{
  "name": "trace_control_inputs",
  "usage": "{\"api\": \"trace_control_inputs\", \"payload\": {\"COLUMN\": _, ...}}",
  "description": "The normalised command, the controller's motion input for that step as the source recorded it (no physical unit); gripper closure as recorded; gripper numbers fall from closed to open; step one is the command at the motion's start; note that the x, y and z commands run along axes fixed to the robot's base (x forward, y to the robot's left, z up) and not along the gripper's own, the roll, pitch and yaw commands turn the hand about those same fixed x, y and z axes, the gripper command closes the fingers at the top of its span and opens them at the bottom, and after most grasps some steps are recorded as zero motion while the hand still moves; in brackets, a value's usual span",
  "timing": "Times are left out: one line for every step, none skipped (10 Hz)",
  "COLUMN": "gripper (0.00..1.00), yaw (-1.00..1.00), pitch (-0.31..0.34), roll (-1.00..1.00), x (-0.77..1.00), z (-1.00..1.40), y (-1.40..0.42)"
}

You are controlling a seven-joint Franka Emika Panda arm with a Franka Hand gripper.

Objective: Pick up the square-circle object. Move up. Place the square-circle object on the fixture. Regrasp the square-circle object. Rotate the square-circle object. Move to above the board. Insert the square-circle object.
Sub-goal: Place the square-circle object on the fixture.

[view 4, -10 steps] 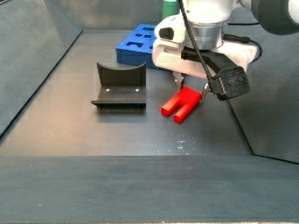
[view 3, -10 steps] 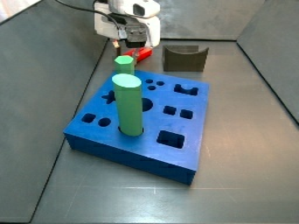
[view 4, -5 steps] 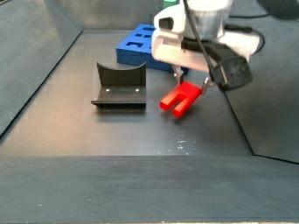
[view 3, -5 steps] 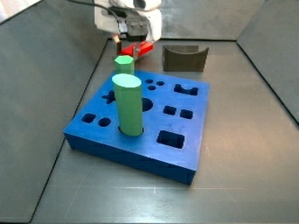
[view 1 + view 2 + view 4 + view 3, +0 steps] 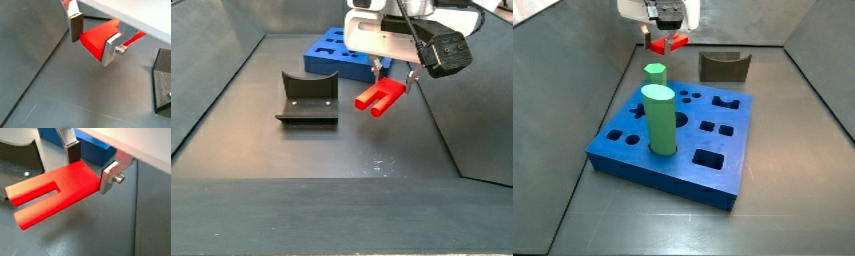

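**Item: square-circle object, lifted clear, not yet on the fixture**

Square-circle object (image 5: 380, 96): bright red peg, blocky at one end, two prongs at the other. Held off the floor, about level, with the pronged end pointing sideways away from the tool. In a wrist view (image 5: 50, 195) the slot between the prongs is plainly open and nothing touches it there. It hangs above bare floor, beside the fixture and apart from it.

Tool (image 5: 392, 73): closed on the blocky end of the peg. In both wrist views the silver fingers (image 5: 111, 48) with dark pads press against opposite faces of the red body, so the jaws stand only as wide as the peg itself. It holds nothing else and touches nothing else. In a side view (image 5: 663, 38) it sits high, behind the board's far edge.

Fixture (image 5: 306, 97): dark block with a curved notch on top, standing empty on the floor; seen also at (image 5: 723, 66).

Board (image 5: 680, 140): blue slab with shaped cut-outs, carrying a tall green cylinder (image 5: 659, 120) and a shorter green hexagonal prism (image 5: 655, 73). Several holes open.

Progress, as judged: pick-up done; the lift looks done or nearly so. Remaining: set the peg in the fixture's notch, regrasp, rotate, carry above the board, insert. Which cut-out takes the peg cannot be told from these views.
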Motion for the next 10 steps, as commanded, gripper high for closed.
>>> {"api": "trace_control_inputs", "payload": {"gripper": 1.00, "yaw": -0.01, "pitch": -0.004, "roll": -0.01, "x": 0.00, "z": 1.00, "y": 0.00}}
{"api": "trace_control_inputs", "payload": {"gripper": 1.00, "yaw": -0.01, "pitch": 0.010, "roll": -0.04, "x": -0.01, "z": 1.00, "y": 0.00}}
{"api": "trace_control_inputs", "payload": {"gripper": 1.00, "yaw": 0.00, "pitch": 0.013, "roll": -0.05, "x": -0.01, "z": 1.00, "y": -0.01}}
{"api": "trace_control_inputs", "payload": {"gripper": 1.00, "yaw": 0.01, "pitch": 0.015, "roll": -0.09, "x": -0.02, "z": 1.00, "y": -0.01}}
{"api": "trace_control_inputs", "payload": {"gripper": 1.00, "yaw": 0.00, "pitch": 0.015, "roll": -0.12, "x": -0.02, "z": 1.00, "y": -0.01}}
{"api": "trace_control_inputs", "payload": {"gripper": 1.00, "yaw": 0.00, "pitch": 0.014, "roll": -0.13, "x": -0.03, "z": 1.00, "y": -0.01}}
{"api": "trace_control_inputs", "payload": {"gripper": 1.00, "yaw": -0.01, "pitch": 0.017, "roll": -0.14, "x": -0.03, "z": 1.00, "y": 0.00}}
{"api": "trace_control_inputs", "payload": {"gripper": 1.00, "yaw": -0.02, "pitch": 0.016, "roll": -0.15, "x": -0.04, "z": 1.00, "y": 0.00}}
{"api": "trace_control_inputs", "payload": {"gripper": 1.00, "yaw": -0.02, "pitch": 0.018, "roll": -0.16, "x": -0.04, "z": 0.99, "y": 0.00}}
{"api": "trace_control_inputs", "payload": {"gripper": 1.00, "yaw": -0.03, "pitch": 0.019, "roll": -0.16, "x": -0.03, "z": 0.85, "y": 0.00}}
